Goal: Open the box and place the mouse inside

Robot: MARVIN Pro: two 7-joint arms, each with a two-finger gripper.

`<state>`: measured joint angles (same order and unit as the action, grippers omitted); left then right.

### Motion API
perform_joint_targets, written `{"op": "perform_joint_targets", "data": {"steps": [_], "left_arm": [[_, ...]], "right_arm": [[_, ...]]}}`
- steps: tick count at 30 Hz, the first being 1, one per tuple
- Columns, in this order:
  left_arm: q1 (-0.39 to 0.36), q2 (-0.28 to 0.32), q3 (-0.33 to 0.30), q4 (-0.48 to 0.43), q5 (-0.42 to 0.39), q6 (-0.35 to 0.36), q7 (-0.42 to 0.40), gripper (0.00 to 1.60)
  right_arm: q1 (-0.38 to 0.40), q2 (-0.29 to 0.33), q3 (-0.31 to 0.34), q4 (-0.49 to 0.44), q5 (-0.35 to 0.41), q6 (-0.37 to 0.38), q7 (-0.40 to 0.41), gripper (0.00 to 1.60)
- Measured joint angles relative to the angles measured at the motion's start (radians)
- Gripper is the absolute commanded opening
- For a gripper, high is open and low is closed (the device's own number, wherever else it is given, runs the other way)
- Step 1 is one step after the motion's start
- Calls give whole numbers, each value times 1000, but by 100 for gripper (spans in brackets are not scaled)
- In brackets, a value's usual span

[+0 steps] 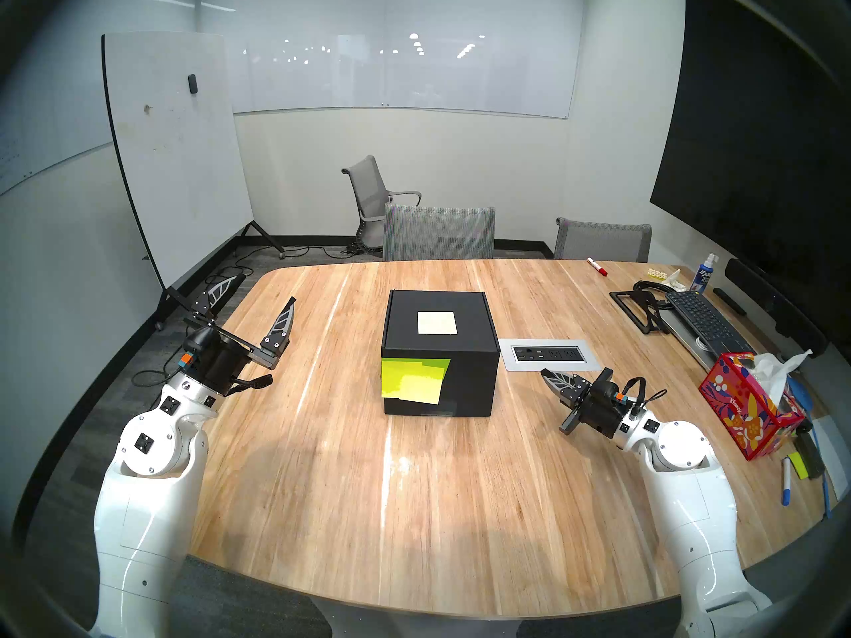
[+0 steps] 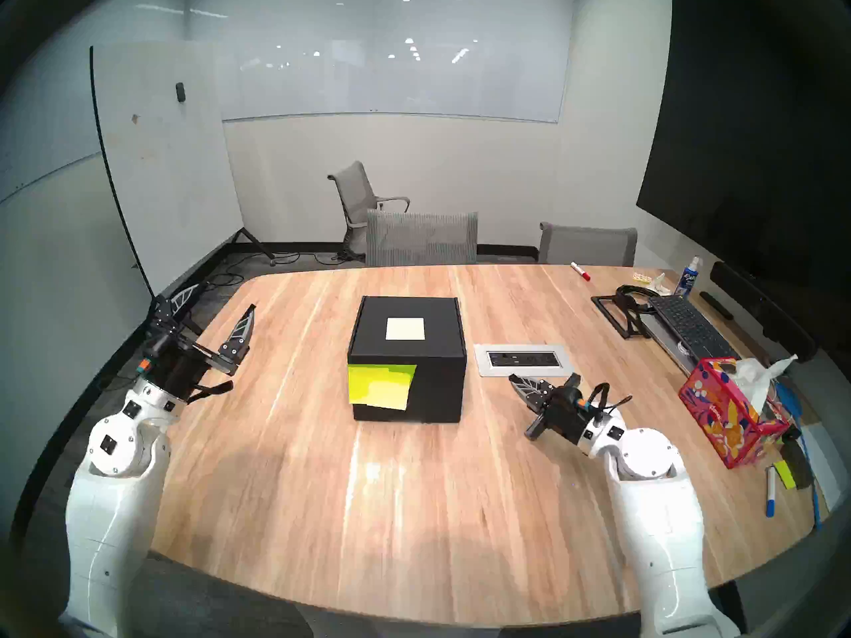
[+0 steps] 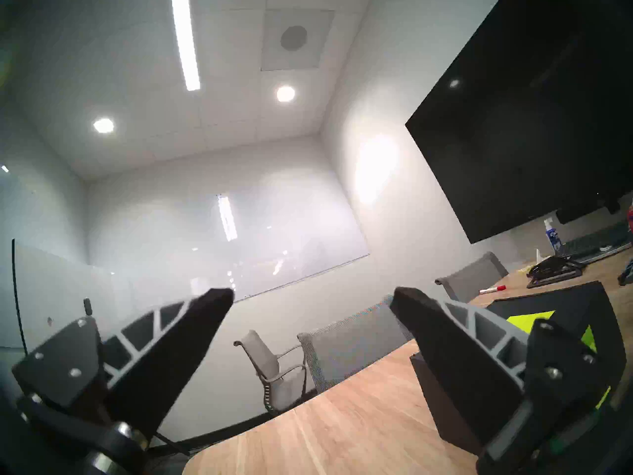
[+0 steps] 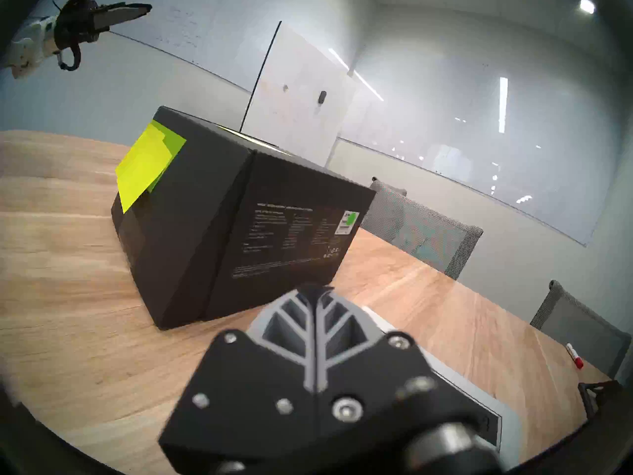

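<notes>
The black box [image 1: 442, 347] stands shut in the middle of the wooden table [image 1: 414, 485]. A pale square note [image 1: 437, 322] lies on its lid, and neon yellow-green sticky notes [image 1: 412, 379] cover its near face. The mouse shows in no view. My left gripper [image 1: 265, 289] hovers open over the table's left edge, well left of the box, with nothing between its fingers [image 3: 445, 344]. My right gripper [image 1: 543, 371] is shut and empty, low over the table just right of the box [image 4: 239, 224], its tip pointing at the box's side.
A power outlet panel [image 1: 548, 354] is set in the table beside my right gripper. At the right edge are a patterned tissue box [image 1: 746, 407], a keyboard [image 1: 704, 321], a stand, a spray bottle and pens. A red marker [image 1: 597, 266] lies at the back, with chairs [image 1: 440, 232] behind.
</notes>
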<state>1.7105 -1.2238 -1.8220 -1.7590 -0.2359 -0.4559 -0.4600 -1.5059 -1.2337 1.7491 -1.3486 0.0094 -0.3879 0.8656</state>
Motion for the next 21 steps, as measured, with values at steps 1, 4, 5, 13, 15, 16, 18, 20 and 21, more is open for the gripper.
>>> {"op": "perform_joint_targets", "data": {"steps": [1, 4, 5, 13, 15, 16, 18, 20, 21], "left_arm": [[1, -1, 0, -1, 1, 1, 1, 160], [3, -4, -1, -3, 1, 2, 2, 160], [3, -5, -2, -3, 1, 2, 2, 160], [1, -9, -3, -5, -3, -2, 3, 160], [0, -9, -4, -6, -4, -2, 3, 160], [0, -9, -4, -6, -5, -2, 3, 160], [0, -9, -4, -6, -5, -2, 3, 160], [0, -9, -4, -6, -6, -3, 3, 160], [0, -9, -4, -6, -6, -3, 3, 160]], "right_arm": [[1, -2, -2, 0, 0, 0, 0, 0], [1, -6, -6, -3, -2, 0, -1, 0], [1, -7, -6, -4, -2, 0, -2, 0], [1, -11, 8, -7, -2, -1, -10, 0], [2, -11, 11, -7, -2, -1, -11, 0], [2, -11, 13, -5, -2, -2, -11, 0], [4, -11, 15, -1, -2, -3, -11, 0], [5, -11, 16, 4, -2, -5, -11, 0], [6, -11, 16, 6, -2, -5, -11, 0]]}}
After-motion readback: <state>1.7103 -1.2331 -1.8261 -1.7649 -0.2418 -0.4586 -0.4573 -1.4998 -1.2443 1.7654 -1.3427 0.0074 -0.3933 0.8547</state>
